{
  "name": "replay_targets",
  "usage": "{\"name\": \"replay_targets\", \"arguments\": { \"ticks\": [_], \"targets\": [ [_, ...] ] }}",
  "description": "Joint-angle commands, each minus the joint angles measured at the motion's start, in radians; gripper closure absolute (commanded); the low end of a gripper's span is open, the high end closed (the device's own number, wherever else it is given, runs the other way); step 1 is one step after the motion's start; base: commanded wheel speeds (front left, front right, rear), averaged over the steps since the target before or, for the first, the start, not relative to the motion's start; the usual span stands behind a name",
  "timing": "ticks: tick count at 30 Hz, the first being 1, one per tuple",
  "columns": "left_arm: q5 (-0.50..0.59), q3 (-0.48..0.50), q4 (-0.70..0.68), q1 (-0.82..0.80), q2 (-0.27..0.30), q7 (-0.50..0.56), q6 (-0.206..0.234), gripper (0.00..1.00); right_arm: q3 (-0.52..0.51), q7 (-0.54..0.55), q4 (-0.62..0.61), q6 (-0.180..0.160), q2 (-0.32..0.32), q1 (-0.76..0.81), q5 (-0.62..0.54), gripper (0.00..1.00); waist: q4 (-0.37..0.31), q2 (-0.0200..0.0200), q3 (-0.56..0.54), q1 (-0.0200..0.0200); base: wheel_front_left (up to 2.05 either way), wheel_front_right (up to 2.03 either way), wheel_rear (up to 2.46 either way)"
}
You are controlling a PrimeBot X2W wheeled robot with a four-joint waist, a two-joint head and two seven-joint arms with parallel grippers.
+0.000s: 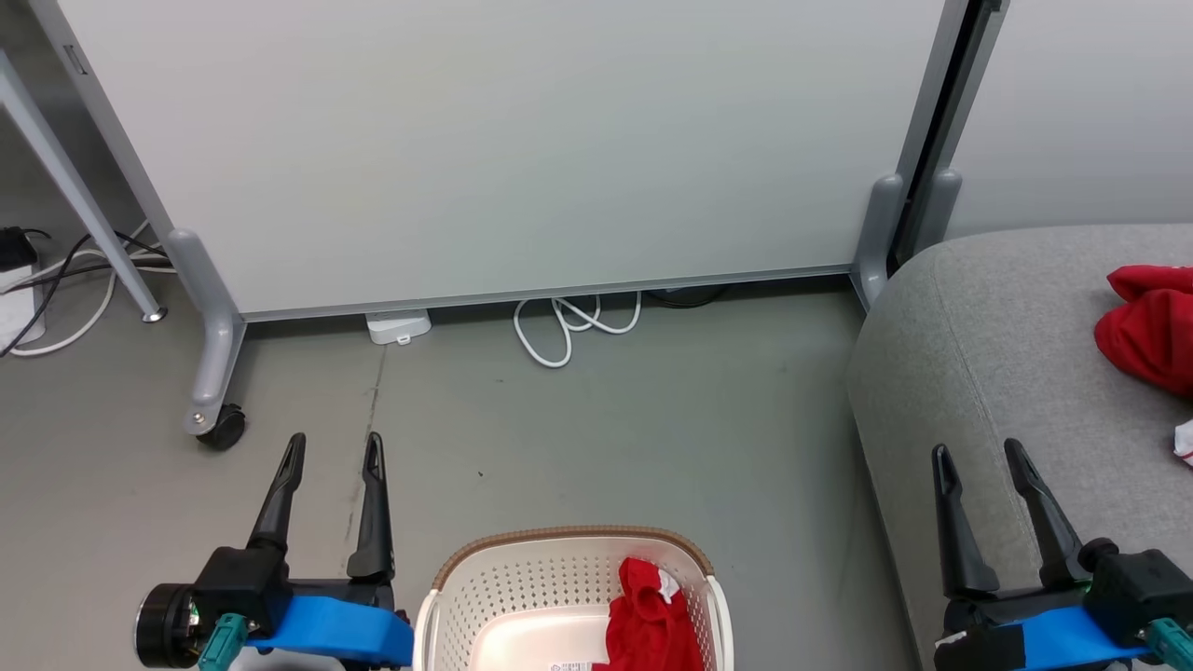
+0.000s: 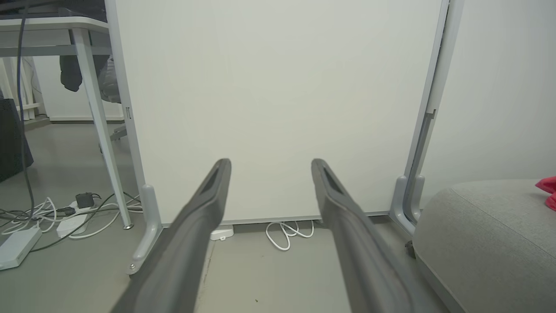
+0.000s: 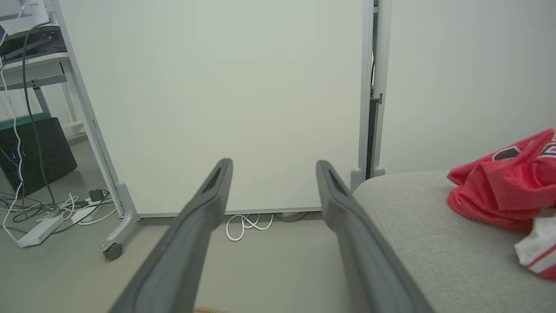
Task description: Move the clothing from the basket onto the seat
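Wide, empty left hand (image 1: pixel 335 438), right hand (image 1: pixel 976 447); basket (image 1: pixel 578 536) on grey floor (image 1: pixel 606 438) before partition (image 1: pixel 522 149).

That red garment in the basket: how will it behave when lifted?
Probably floppy: the red garment lies crumpled in folds, so it should drape. Likely light, thin cloth. It may snag on the basket wall beside it.

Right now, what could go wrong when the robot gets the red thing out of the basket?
1. The red garment lies bunched against the right wall of the basket, so the open right gripper might snag the holes or drag the basket along.
2. The near edge of the seat is rounded; cloth dropped there may slide to the floor instead of landing by the jersey.
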Motion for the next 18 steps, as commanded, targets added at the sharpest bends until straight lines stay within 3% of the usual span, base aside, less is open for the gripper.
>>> {"name": "replay_targets", "arguments": {
  "ticks": [1,18],
  "targets": [
    [0.008,0.003,0.002,0.006,-0.001,-0.003,-0.006,0.0,0.0,0.001,0.002,0.001,0.003,0.014,-0.009,0.0,0.004,-0.0001,-0.003,0.0002,0.0,0.0,0.0],
    [0.057,0.054,0.027,0.013,-0.03,-0.003,-0.05,0.0,0.009,0.001,0.029,0.001,0.011,0.021,-0.013,0.0,0.015,-0.0001,-0.016,0.0002,0.0,0.0,0.0]
  ]
}}
